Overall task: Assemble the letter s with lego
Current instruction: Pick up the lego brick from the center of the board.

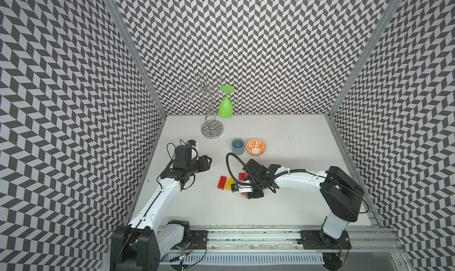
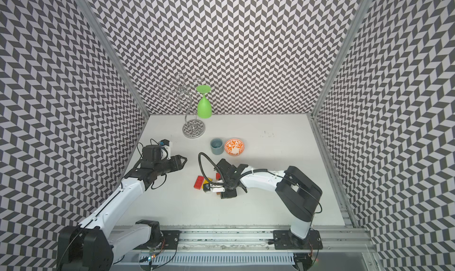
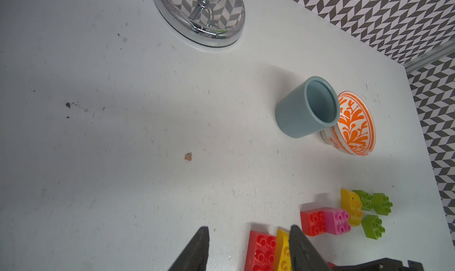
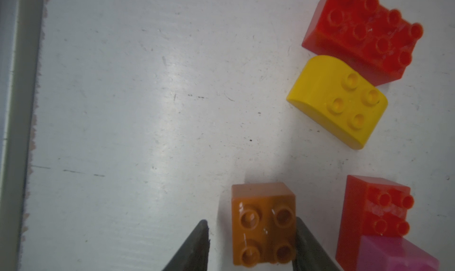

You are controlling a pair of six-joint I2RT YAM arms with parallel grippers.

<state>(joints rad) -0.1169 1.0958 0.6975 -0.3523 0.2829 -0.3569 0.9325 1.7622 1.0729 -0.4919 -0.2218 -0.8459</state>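
Now the right gripper (image 4: 251, 223) stands part open around 1 orange-brown brick (image 4: 264, 223) on the table (image 4: 123, 109), 1 finger (image 4: 307, 245) touching it, the other just clear. The left gripper (image 3: 249, 229) hangs part open and empty, left of the long red brick (image 1: 222, 182).

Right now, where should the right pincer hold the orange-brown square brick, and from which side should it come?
I would take the orange-brown brick by two opposite side walls, coming from straight above with the right pincer astride it. It sits flat, studs up, so those walls are upright and parallel, and the red brick beside it stands apart, leaving room for a finger.
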